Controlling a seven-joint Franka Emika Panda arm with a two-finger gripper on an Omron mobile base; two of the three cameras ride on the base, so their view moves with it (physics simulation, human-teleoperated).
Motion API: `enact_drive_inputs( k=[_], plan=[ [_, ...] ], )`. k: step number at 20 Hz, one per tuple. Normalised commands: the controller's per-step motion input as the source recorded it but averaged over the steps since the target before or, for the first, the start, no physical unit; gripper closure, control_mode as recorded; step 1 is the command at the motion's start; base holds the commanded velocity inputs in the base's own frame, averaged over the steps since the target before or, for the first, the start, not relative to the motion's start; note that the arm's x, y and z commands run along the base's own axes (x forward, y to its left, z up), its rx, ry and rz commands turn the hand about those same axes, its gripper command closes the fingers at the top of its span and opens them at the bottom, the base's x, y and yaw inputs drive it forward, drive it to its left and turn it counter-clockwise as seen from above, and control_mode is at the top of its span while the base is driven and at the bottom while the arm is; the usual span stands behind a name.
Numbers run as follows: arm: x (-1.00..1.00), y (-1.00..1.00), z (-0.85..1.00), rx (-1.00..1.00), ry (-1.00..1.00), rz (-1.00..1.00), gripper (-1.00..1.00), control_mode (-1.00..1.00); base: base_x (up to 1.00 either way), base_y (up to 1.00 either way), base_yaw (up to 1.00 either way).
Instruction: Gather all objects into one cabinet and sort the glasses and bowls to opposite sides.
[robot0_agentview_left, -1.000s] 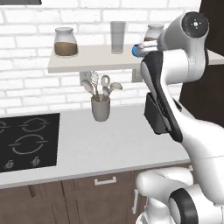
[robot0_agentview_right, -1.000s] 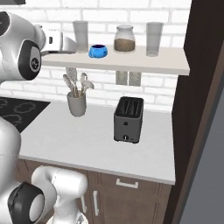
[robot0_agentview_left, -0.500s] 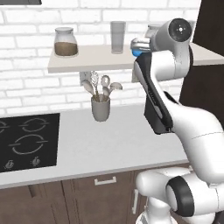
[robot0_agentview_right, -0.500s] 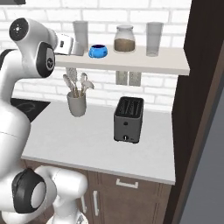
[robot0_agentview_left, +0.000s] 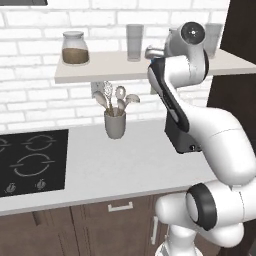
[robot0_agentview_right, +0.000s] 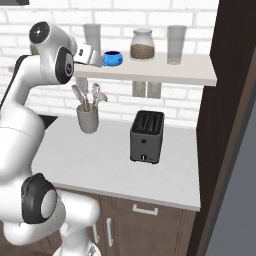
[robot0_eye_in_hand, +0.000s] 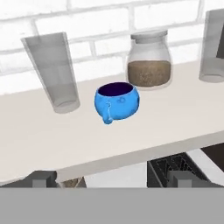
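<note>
The fingers (robot0_eye_in_hand: 111, 179) stand wide apart, holding nothing, level with the shelf (robot0_eye_in_hand: 175, 118) edge. Beyond them the blue bowl (robot0_eye_in_hand: 116, 102) sits upright on it, between 1 glass (robot0_eye_in_hand: 53, 72) and the jar (robot0_eye_in_hand: 148, 61)

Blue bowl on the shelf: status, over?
Gripper open, level with shelf. Blue bowl upright, ungrasped, between glass and jar. Approach clear.

Blue bowl (robot0_eye_in_hand: 116, 102) upright on shelf, between tumblers (robot0_eye_in_hand: 53, 72)
</note>
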Motion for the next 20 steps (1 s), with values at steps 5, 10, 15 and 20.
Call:
enact_drive_inputs(
  k=[5,10,15,20],
  plan=[
    [0.48,0.00,-0.04,0.00,0.01,0.00,-1.00,-1.00,0.00,0.00,0.00],
    [0.45,-0.05,-0.01,0.00,0.01,-0.02,-1.00,-1.00,0.00,0.00,0.00],
    [0.34,-0.02,-0.15,0.00,0.01,-0.04,-1.00,-1.00,0.00,0.00,0.00],
    [0.38,0.00,-0.13,0.00,0.01,-0.08,-1.00,-1.00,0.00,0.00,0.00]
  ],
)
